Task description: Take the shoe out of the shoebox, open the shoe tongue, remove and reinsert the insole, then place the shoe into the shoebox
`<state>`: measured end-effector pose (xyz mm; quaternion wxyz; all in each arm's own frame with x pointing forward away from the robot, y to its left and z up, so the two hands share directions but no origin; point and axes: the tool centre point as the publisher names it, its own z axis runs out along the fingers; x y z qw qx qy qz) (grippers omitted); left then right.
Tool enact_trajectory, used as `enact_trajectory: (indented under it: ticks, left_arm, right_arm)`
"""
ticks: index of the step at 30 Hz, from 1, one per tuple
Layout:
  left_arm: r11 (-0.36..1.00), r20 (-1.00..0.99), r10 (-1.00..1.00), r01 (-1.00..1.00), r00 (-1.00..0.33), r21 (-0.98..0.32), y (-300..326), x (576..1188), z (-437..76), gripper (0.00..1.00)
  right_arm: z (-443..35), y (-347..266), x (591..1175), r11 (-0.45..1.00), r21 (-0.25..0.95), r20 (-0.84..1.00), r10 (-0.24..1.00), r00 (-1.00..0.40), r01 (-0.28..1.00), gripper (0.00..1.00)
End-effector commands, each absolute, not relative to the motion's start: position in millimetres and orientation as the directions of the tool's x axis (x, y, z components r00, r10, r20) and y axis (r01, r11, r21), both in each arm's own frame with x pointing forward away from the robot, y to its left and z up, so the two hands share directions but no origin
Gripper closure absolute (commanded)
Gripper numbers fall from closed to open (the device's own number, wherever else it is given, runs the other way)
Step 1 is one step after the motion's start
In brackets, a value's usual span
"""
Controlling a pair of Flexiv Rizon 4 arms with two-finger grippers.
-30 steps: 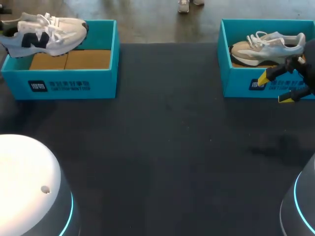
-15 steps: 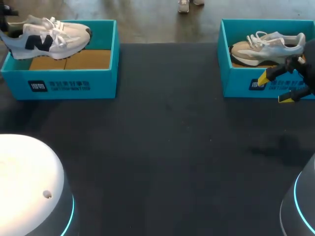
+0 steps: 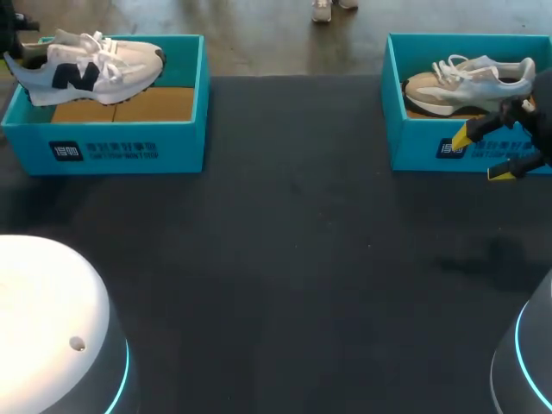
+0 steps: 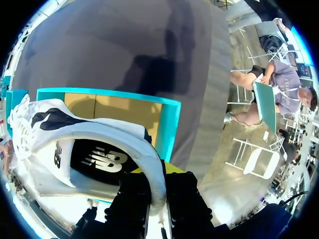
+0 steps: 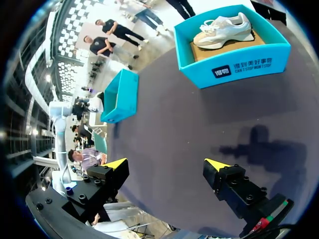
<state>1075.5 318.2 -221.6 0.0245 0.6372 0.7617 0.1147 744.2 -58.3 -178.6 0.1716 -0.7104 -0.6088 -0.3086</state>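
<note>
The left gripper is clenching the heel collar of a white mesh-and-leather sneaker with a dark navy side logo. Its dark fingers are pressing the padded rim from inside and outside, and a sliver of yellow tip is showing just behind the collar. The sneaker is hanging over the far left part of an open teal cardboard shoebox with a brown floor. Its toe is pointing toward the middle of the black matte table and its heel is reaching out past the box's left wall; whether the sole is touching the far rim cannot be told. In the left wrist view the shoe's mouth is facing the camera, showing the dark printed insole lying inside, with the white laces bunching at the far end and the box's brown floor showing beyond the shoe. The right gripper is hanging released, its two yellow-tipped fingers standing wide apart with nothing between them, raised over the table on the near side of a second open teal cardboard shoebox at the far right. In the right wrist view that box is sitting ahead of the fingertips and apart from them. A beige and white lace-up sneaker is lying inside it on its sole, toe toward the box's left wall, heel toward the right. Two white rounded arm bases with cyan light rings are showing at the near corners.
</note>
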Motion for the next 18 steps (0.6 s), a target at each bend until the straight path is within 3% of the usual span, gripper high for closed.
enact_trajectory:
  ticks: [1,18]
  left_arm:
    - [0.167,0.094,0.977,0.965,-0.189,0.204,319.1,1081.1,-226.5,1.0]
    - [0.175,0.09,0.977,0.968,-0.194,0.183,317.9,1105.4,-247.8,1.0]
  right_arm:
    - [-178.6,-57.5,743.9,-0.201,0.131,0.645,0.761,0.071,0.971,0.0]
    - [-178.6,-57.5,743.9,-0.201,0.131,0.645,0.761,0.071,0.971,0.0]
